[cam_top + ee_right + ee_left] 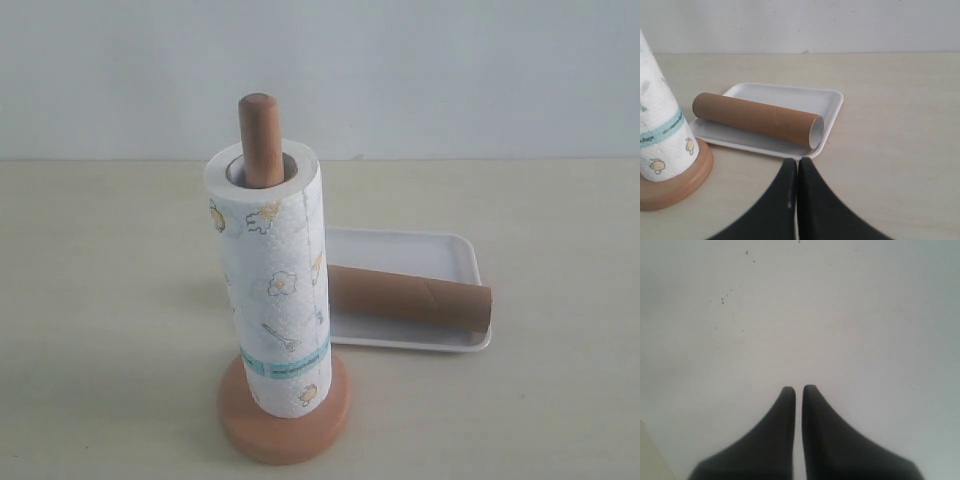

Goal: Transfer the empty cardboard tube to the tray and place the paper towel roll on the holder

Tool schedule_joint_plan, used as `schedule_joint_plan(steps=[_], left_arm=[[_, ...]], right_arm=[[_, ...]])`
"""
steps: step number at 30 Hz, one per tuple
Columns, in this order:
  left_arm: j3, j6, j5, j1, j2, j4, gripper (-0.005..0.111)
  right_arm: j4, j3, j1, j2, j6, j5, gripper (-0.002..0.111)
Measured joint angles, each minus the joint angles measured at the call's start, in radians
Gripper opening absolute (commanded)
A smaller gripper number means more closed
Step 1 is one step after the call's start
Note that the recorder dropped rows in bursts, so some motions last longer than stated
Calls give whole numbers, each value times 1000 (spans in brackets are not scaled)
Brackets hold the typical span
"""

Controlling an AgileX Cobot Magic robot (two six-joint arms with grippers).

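Note:
The paper towel roll [275, 300] stands upright on the wooden holder [283, 418], with the post's rounded top [260, 135] poking out of its core. Behind it to the right, the brown cardboard tube [410, 297] lies on its side in the white tray [405, 245]. The right wrist view shows the same tube [757, 119], tray [832, 102], roll [657, 135] and holder base [677, 185]. My right gripper [797, 161] is shut and empty, above the table and well back from the tray. My left gripper [798, 388] is shut and empty, facing a plain pale surface. Neither gripper shows in the exterior view.
The pale wooden table [100, 300] runs back to a white wall [450, 70]. In the left wrist view only a blank grey-white surface [800, 315] with a few dark specks fills the frame.

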Motion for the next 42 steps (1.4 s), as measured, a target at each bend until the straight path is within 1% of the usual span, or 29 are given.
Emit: schedule_joint_plan(steps=[3,8,12,17,23,26,30,34,38,42], left_arm=[[34,-5,-37,0,-3,0,5],[97,-11,-33,0,-3,-2,5],[176,-70,-31,0,-3,-5,5],[281,-157,-61,0,-3,-5,5],[295,-174,-57,0,-3,-5,5],[295,-148,-54,0,-3,-5,5],[295,-23,-2,0,-3,-5,5],[295,185,65,0,-3,-5,5],[295,455,117,0,-3,-5,5],[295,759,129,0,-3,-5,5]], right_arm=[[0,0,0,0,0,0,0],[0,0,0,0,0,0,0],[0,0,0,0,0,0,0],[0,0,0,0,0,0,0],[0,0,0,0,0,0,0],[0,0,0,0,0,0,0],[0,0,0,0,0,0,0],[0,0,0,0,0,0,0],[0,0,0,0,0,0,0],[0,0,0,0,0,0,0]])
